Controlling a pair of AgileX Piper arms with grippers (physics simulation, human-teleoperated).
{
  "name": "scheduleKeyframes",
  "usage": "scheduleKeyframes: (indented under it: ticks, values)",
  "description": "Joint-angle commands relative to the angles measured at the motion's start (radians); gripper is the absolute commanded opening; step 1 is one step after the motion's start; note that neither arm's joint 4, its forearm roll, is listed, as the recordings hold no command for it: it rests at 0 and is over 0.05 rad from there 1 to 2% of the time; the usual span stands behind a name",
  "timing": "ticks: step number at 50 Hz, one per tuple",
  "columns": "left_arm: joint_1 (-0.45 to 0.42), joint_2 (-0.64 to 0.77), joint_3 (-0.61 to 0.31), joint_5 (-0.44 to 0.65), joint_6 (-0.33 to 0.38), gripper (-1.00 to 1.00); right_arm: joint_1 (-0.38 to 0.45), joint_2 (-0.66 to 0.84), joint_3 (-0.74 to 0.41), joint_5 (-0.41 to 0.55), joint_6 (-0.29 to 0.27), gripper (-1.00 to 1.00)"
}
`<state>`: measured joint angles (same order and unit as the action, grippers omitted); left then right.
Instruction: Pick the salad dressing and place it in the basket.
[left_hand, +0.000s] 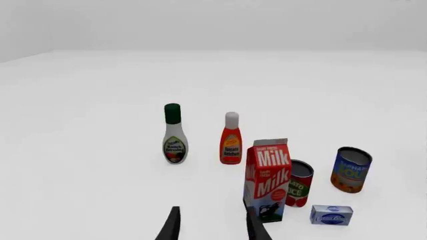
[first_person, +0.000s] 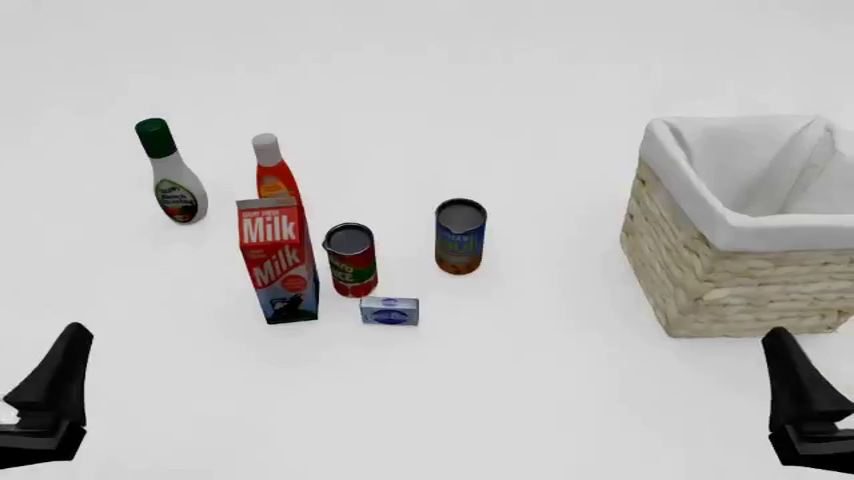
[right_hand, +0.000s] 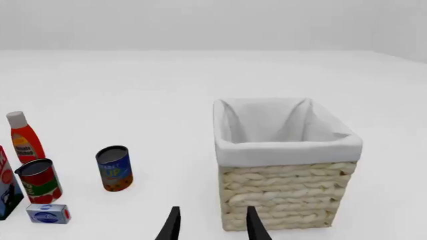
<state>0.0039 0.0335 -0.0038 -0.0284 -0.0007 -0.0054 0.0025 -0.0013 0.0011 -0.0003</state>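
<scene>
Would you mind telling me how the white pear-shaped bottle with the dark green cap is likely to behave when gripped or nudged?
The white pear-shaped bottle with the dark green cap stands upright, tall on a small base, so a push near the cap would probably tip it. Its round body may roll once down. The smooth tapering neck could slip; gripping the wider body seems safer.

Left gripper (left_hand: 212, 225) low at front-view left edge, fingers apart, nothing btwn them. Right gripper (right_hand: 212, 224) likewise at right edge, parted, holding nothing. Both clear of table.
</scene>
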Motion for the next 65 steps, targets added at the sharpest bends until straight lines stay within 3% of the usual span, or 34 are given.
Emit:
scheduleKeyframes:
  ticks: [1,4,7,11,15,22,27,29,39,51,65]
  values:
    - [-0.003,-0.02,-0.015,0.022,-0.005,1.0,0.012,0.005,-0.003,-0.004,-0.002,1.0]
    - [-0.001,0.024,-0.04,0.005,-0.037,1.0,0.017,0.005,-0.005,-0.005,-0.001,1.0]
    - [0.005,0.078,-0.059,-0.024,-0.017,1.0,0.017,0.004,-0.005,-0.006,-0.001,1.0]
    - [0.004,0.241,-0.143,-0.099,-0.044,1.0,0.019,0.001,-0.005,-0.004,0.002,1.0]
    - [0.023,0.396,-0.249,-0.153,-0.008,1.0,0.023,0.001,-0.003,-0.004,0.001,1.0]
    - [0.021,0.64,-0.472,-0.15,0.007,1.0,0.035,0.006,0.0,-0.011,0.001,1.0]
    - [0.023,0.737,-0.558,-0.162,0.027,1.0,0.043,0.008,0.001,-0.012,0.0,1.0]
    - [0.021,0.835,-0.628,-0.158,0.021,1.0,0.047,0.007,0.0,-0.009,0.0,1.0]
    - [0.039,1.009,-0.816,-0.139,0.062,1.0,0.051,0.003,0.001,0.002,0.002,1.0]
    - [0.059,1.291,-1.097,-0.035,0.031,1.0,0.059,0.0,0.001,0.005,0.006,1.0]
    - [0.103,1.465,-1.319,0.052,0.013,1.0,0.065,0.002,0.001,0.007,0.012,1.0]
